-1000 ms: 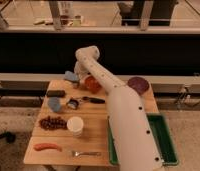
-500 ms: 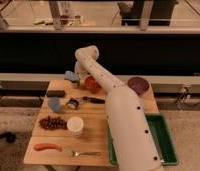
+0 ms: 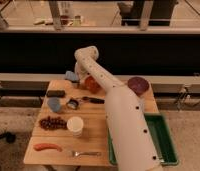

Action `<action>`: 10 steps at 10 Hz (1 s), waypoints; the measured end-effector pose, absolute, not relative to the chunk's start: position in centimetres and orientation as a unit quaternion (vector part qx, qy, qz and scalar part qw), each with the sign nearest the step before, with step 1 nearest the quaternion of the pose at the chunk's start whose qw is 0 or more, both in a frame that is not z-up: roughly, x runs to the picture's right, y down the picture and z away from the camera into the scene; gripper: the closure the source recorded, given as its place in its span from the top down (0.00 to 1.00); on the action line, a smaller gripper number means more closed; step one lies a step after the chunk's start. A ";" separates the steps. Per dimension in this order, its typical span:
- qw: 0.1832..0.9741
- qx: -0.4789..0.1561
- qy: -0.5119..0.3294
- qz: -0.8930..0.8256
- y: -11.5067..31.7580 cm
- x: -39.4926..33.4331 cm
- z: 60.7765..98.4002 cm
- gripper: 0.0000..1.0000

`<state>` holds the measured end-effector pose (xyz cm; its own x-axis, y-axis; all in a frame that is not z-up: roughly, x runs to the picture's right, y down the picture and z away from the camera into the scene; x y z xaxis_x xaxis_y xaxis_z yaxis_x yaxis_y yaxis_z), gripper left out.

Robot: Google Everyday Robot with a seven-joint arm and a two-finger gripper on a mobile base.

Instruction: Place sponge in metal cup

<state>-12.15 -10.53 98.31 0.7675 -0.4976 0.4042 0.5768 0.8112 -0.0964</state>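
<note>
The sponge (image 3: 70, 76) is a light-blue block at the back edge, left of centre, of the wooden table (image 3: 93, 135). The white arm reaches over the table, bends at its elbow at the back and comes down there. My gripper (image 3: 78, 77) hangs right beside the sponge, between it and the reddish-orange bowl (image 3: 92, 84). The metal cup (image 3: 73, 104) is a small grey cylinder standing nearer the front, a short way from the gripper. The arm hides the table's right middle.
A dark flat bar (image 3: 55, 93) and a blue-grey lump (image 3: 54, 104) lie left of the metal cup. A black-handled tool (image 3: 93, 100) lies to its right. In front are grapes (image 3: 52, 122), a white cup (image 3: 75, 125), a sausage (image 3: 47, 147) and a fork (image 3: 85, 153). A maroon bowl (image 3: 138, 85) and green bin (image 3: 165, 142) are on the right.
</note>
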 end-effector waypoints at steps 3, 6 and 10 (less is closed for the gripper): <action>0.935 -0.114 -0.179 -0.285 -10.5 -12.1 98.5 0.27; 0.937 -0.119 -0.172 -0.281 -10.5 -12.0 98.6 0.56; 0.936 -0.129 -0.166 -0.283 -10.2 -11.9 98.6 0.80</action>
